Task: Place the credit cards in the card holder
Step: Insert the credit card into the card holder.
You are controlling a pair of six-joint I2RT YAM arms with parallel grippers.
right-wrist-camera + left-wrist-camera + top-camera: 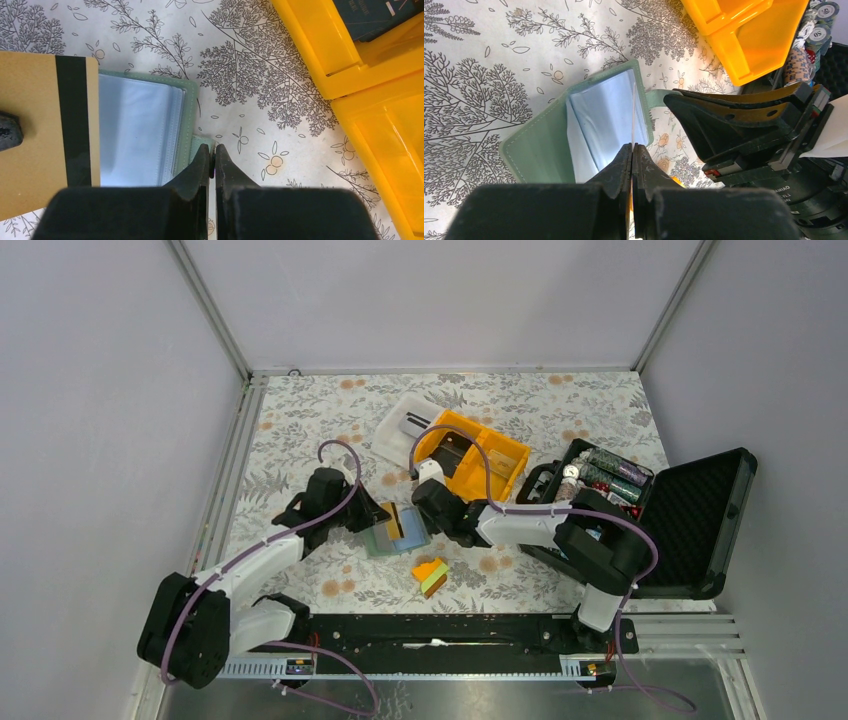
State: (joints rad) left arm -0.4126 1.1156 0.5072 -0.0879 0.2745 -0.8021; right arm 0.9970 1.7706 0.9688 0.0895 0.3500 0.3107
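The grey-green card holder (384, 540) lies open on the table, its light-blue inner panel (604, 120) facing up. My left gripper (632, 147) is shut on a tan card with a black stripe (45, 150) and holds it on edge over the open holder. In the left wrist view the card is a thin line (633, 110). My right gripper (211, 150) is shut on the holder's small green tab (205, 145) at its right edge. In the top view the left gripper (385, 518) and right gripper (428, 515) stand on either side of the holder. A dark card (380, 15) lies in the yellow bin.
The yellow two-part bin (500, 455) stands just behind the right gripper, with a clear plastic box (405, 425) to its left. An orange-yellow-green wedge block (431, 576) lies in front. An open black foam-lined case (700, 520) with poker chips (612, 475) is at the right.
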